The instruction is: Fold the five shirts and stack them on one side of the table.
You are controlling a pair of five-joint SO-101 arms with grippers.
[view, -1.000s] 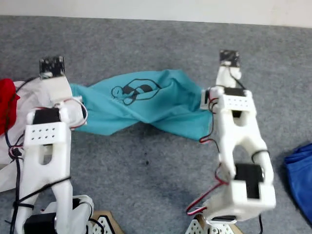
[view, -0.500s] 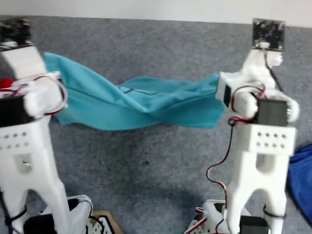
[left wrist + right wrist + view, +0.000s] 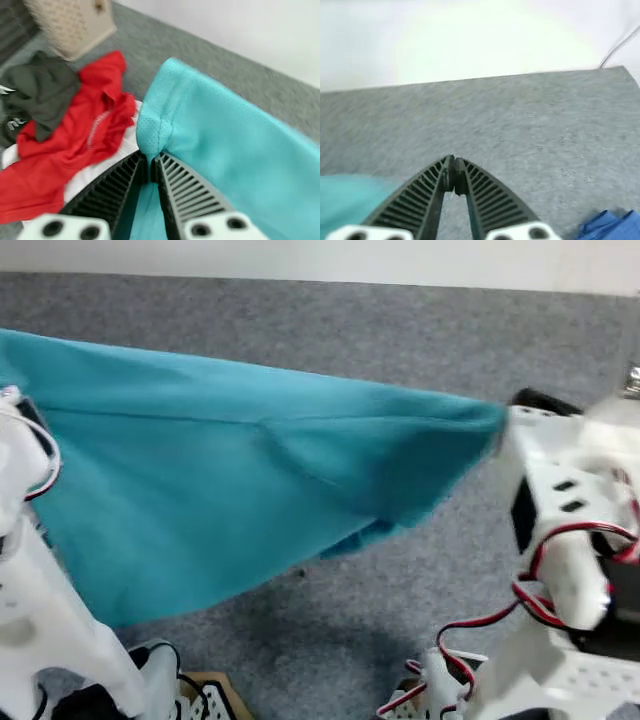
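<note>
A teal shirt (image 3: pixel 230 470) hangs spread in the air between my two arms, high above the grey table (image 3: pixel 400 630). My left gripper (image 3: pixel 150 162) is shut on a hemmed edge of the teal shirt (image 3: pixel 235 150). At the shirt's other end, by the right arm (image 3: pixel 570 530), my right gripper (image 3: pixel 454 175) is shut but empty. A strip of the teal shirt (image 3: pixel 345 202) shows beside its fingers. The cloth's lower edge droops toward the table's front. It hides the middle of the table in the high view.
Under the left gripper lie a red shirt (image 3: pixel 75 130), a dark shirt (image 3: pixel 40 95) and a white shirt (image 3: pixel 95 172), with a beige object (image 3: pixel 70 25) behind them. A blue shirt (image 3: pixel 615 225) lies on the table on the right arm's side.
Both arms have risen toward the high camera and moved apart. The teal shirt has come off the table and spread wide between them.
</note>
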